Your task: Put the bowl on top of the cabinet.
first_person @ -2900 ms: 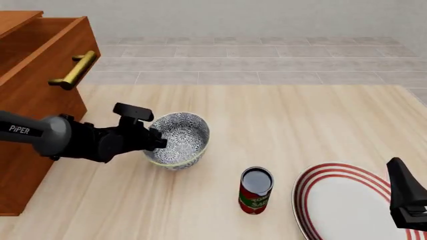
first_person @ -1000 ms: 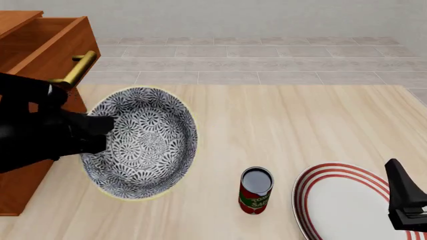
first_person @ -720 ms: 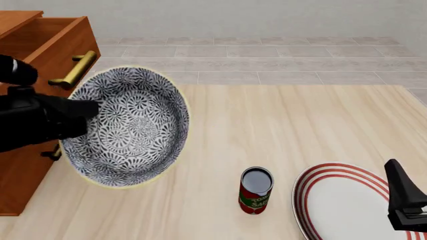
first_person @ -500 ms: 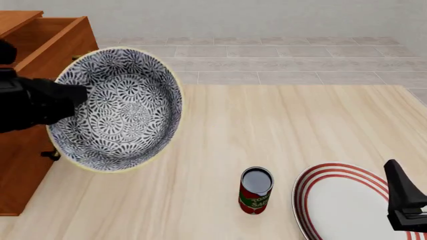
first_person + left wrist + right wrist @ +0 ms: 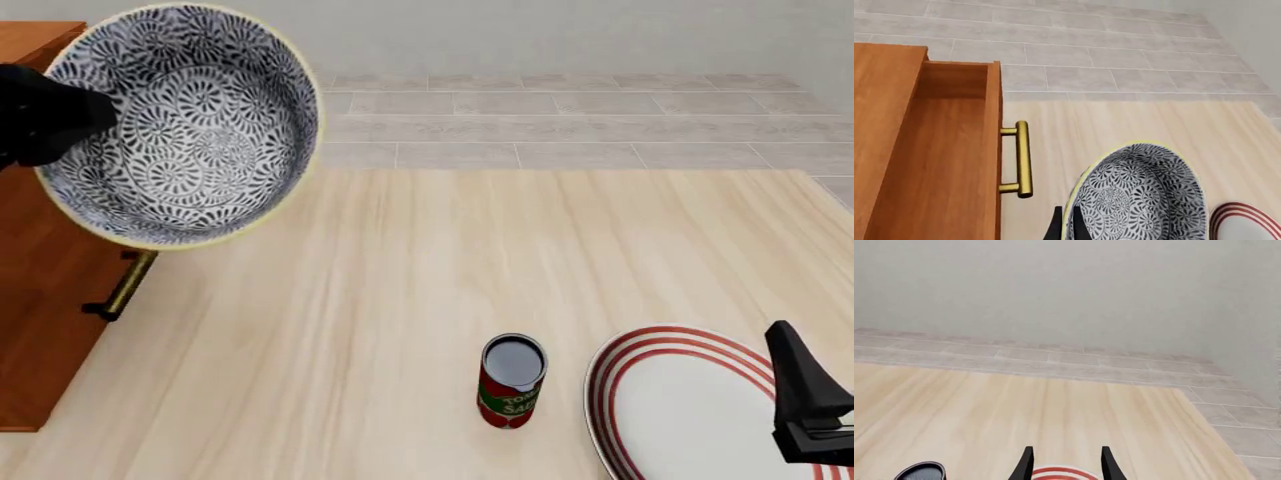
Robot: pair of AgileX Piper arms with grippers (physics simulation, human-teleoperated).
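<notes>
Left gripper jaws clench the grey-blue floral bowl's rim, lifted higher than before beside the reddish-brown wooden cabinet; red tin can below; right gripper jaws released.

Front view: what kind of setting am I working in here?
A simulated tabletop, apparently a kitchen-style test scene: a pale wooden table on grey tiled floor, with a wooden cabinet, the lifted bowl, a can and a plate.

Only lettering visible: red can on the table carries a dark green label, partly legible, reading "SA" on its lower line.
</notes>
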